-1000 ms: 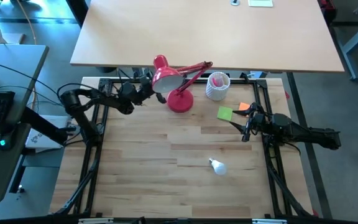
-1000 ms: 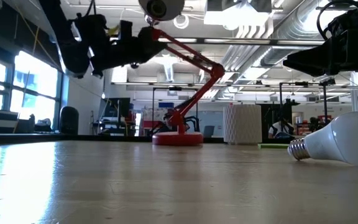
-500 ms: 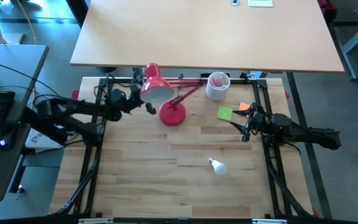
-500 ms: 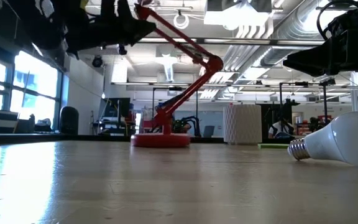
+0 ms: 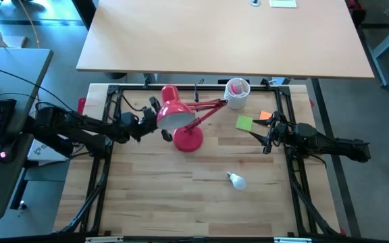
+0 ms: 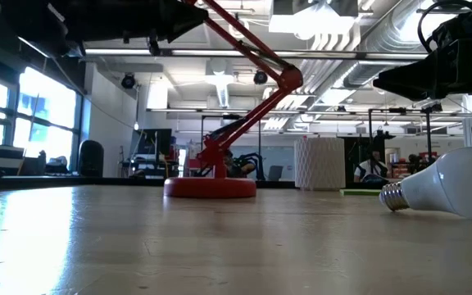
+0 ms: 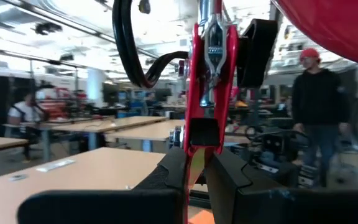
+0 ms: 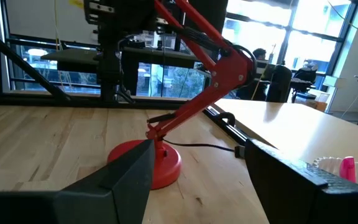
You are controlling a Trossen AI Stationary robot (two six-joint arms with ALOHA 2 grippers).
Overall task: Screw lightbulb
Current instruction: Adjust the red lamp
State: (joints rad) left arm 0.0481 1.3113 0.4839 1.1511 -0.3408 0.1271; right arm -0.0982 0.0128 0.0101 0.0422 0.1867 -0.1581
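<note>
1. Since the earlier frames, the lamp [image 5: 181, 121] has been dragged across the table [image 5: 154, 196] toward the front edge, its round base [image 5: 188, 138] now lying farther from the cup [image 5: 236, 93] than before; the left arm has been drawn back with it.
2. The left gripper [image 5: 148, 120] is seen just behind the red shade [image 5: 171, 113]; in the left wrist view its fingers [image 7: 225, 177] are pressed together on the lamp's red bracket [image 7: 209, 81], so the lamp is held there.
3. The lamp's jointed arm [image 6: 256, 70] is shown rising from the base and bending back toward the left gripper in the low view.
4. The right gripper [image 5: 265, 138] is held above the table's right edge, near the green note [image 5: 244, 123] and the orange note [image 5: 266, 115]; its fingers [image 8: 129, 177] are spread apart with nothing between them; no change is seen in it.
5. The bulb [image 5: 236, 180] is left lying on its side on the wood, well apart from both grippers and from the lamp, its screw base [image 6: 392, 197] pointed toward the lamp; it has not been moved.
</note>
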